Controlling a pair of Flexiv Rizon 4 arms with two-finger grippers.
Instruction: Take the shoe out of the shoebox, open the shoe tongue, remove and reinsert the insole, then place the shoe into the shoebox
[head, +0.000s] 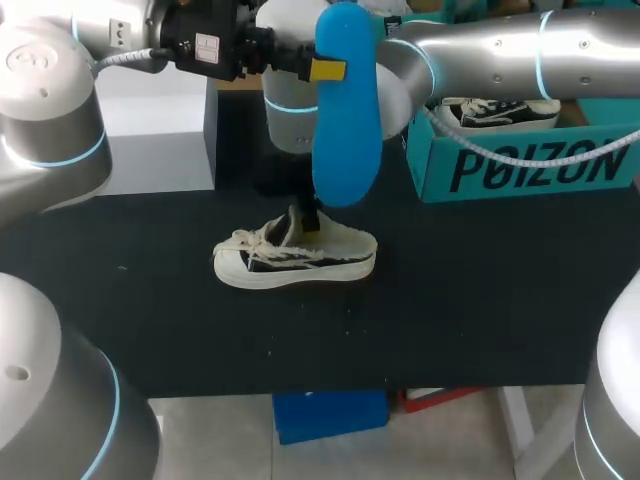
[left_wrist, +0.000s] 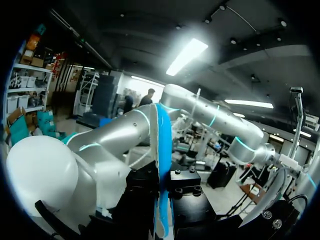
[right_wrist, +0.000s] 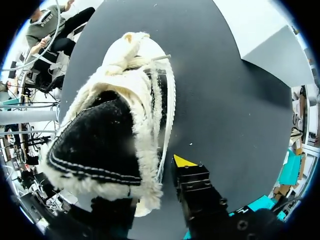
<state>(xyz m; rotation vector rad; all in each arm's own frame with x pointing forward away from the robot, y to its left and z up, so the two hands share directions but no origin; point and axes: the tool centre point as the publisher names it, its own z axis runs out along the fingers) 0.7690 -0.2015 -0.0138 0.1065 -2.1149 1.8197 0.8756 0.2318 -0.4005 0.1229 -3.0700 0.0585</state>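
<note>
The left gripper (head: 325, 70) is clamping the insole (head: 347, 130) in its upper part, jaws closed on its two flat faces. The insole is hanging upright, long axis vertical, its lower rounded end pointing down toward the shoe (head: 300, 258), raised clear of it. The shoe is standing on its sole on the worktop (head: 480, 290), long axis running left to right, toe toward the left arm's side. The right gripper (head: 311, 214) is sitting at the heel collar; its jaws are closing but not gripping yet.

Reinsertion is likely calling for tilting the insole toward the shoe's axis and feeding it in through the opening.

The insole is showing smooth blue foam. The shoe is showing cream fleece lining, cream laces, dark side markings and a pale sole. The teal cardboard shoebox (head: 520, 165) is standing behind on the right, holding a second shoe (head: 500, 110).
</note>
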